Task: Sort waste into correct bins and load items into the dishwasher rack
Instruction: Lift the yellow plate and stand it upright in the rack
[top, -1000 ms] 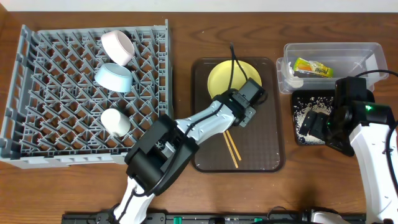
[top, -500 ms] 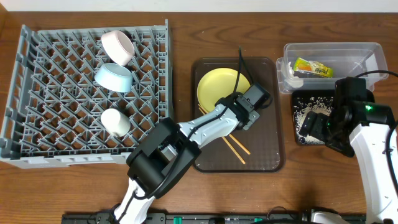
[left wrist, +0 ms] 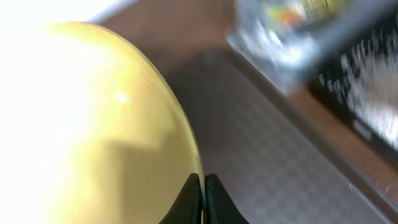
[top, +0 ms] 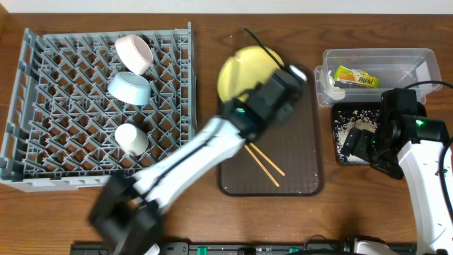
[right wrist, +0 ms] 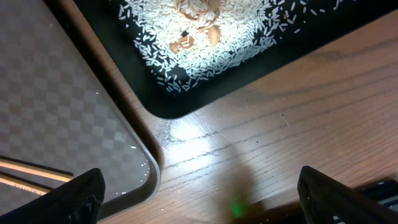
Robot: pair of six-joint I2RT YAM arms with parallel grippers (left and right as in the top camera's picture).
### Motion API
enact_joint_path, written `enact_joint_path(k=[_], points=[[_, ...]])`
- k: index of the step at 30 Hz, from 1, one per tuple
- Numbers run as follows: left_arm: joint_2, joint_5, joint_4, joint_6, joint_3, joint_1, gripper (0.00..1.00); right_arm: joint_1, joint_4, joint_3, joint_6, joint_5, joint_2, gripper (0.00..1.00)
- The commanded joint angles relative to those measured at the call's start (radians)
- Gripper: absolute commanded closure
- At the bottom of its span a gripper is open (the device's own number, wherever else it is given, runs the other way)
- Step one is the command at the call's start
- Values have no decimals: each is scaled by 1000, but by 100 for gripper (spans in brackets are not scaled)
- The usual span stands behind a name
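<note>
**Plate lifted on its rim, bound for the rack**

The single yellow plate (top: 241,71) hangs tilted above the far end of the brown tray (top: 297,177), its upper edge reaching past the tray's far rim. The left gripper (left wrist: 203,186) is clenched on the plate's rim, jaws nearly meeting across the thin edge. The overhead view is motion-blurred along this arm.

The step in hand is judged to be loading the plate. The next move calls for carrying it left over the near wall of the grey rack (top: 64,149) and lowering it on edge between the pegs without loosening the rim pinch.

Counted: in the rack lie two bowls, one pale (top: 134,53) and one light blue (top: 129,86), and one white cup (top: 131,139). Two chopsticks (top: 265,161) lie close together on the brown tray, not yet loaded.

Of the two bins, the clear box (top: 375,55) holds one snack wrapper (top: 357,76) and the black tray (right wrist: 186,106) holds one scatter of rice (right wrist: 205,37) with a few brown scraps.

The right gripper (right wrist: 202,193) hovers released, jaws wide, over the bare table between the black tray's corner and the brown tray's.
</note>
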Motion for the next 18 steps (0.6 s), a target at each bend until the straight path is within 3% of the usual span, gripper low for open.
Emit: enact_joint_path(k=[1,4,12,18], points=[[-108,-6,-36,-102,5,108,94,-8,7,8,-13,2,-14,3],[-167,119,-63,-161,5,229,94,-8,9,8,-13,2,-14,2],[-159,793,-66,-275,5,607,94,-8,12,8,-13,2,-14,3],[-140,1057,-66,-290,5,810,94,-8,13,8,-13,1,-14,3]])
